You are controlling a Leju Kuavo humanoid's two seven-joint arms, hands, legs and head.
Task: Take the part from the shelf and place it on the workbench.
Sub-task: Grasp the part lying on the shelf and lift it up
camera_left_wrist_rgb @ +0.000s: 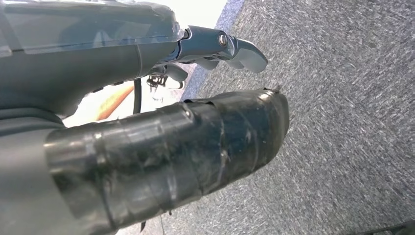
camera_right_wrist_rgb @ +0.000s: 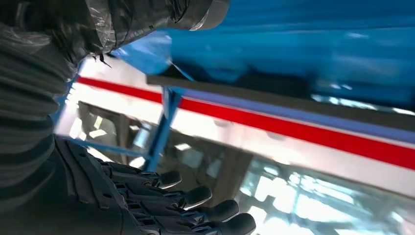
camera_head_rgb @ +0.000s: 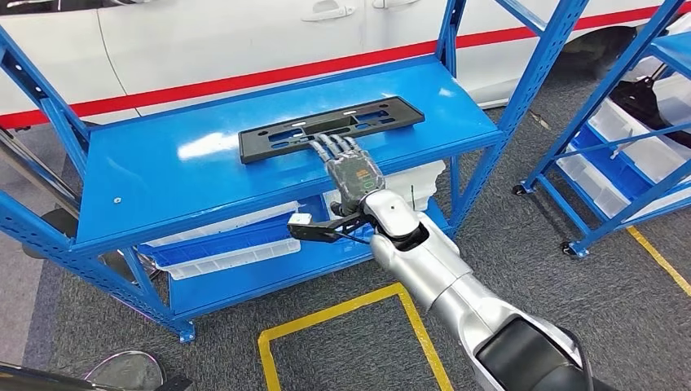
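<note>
black plastic, the part (camera_head_rgb: 332, 129) lay long-axis crosswise on the blue shelf (camera_head_rgb: 163, 179); the right hand (camera_head_rgb: 352, 171) was nearer, fingers (camera_head_rgb: 334, 147) apart and empty, tips at its near edge.

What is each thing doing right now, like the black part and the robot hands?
black part: lying flat on the top shelf, not lifted.
right robot hand: fingers straight, tips at the part's near edge, holding nothing.
left robot hand: hanging over the grey floor, holding nothing.
white bins: on the lower shelf.

Part's (camera_head_rgb: 330, 128) near edge under fingers (camera_head_rgb: 334, 147)
</note>
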